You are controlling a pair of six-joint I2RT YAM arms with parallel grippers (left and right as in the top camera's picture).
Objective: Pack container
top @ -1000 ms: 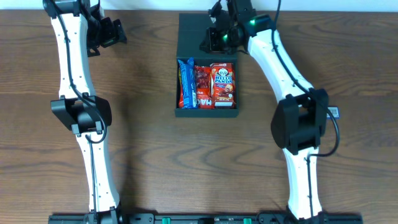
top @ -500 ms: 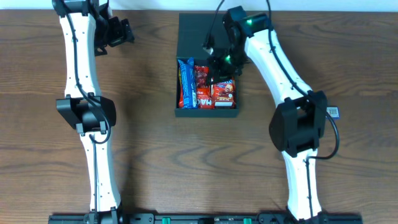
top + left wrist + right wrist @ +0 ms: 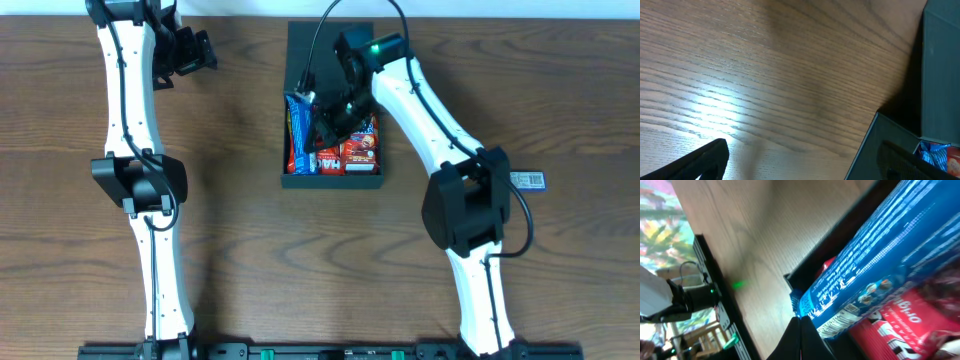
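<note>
The dark container (image 3: 333,181) lies open at the table's top middle, its flap lid (image 3: 320,45) flat behind it. Inside lie a blue packet (image 3: 298,135), a red packet (image 3: 326,160) and a Hello Panda box (image 3: 363,147). My right gripper (image 3: 326,115) is low over these snacks, fingers shut together with nothing between them. In the right wrist view the fingertips (image 3: 801,325) sit by the blue packet's (image 3: 880,255) end, above a red packet (image 3: 900,322). My left gripper (image 3: 195,50) is open, far left of the container; its wrist view shows the container's corner (image 3: 885,145).
A small white barcode tag (image 3: 529,180) lies on the wood right of the right arm. The left wrist fingers (image 3: 805,167) frame bare wood beside the container, with the lid's edge (image 3: 940,75) at the right.
My right gripper has moved from over the lid back toward me, to above the snacks in the container. The left arm shifted slightly right, then held still.
</note>
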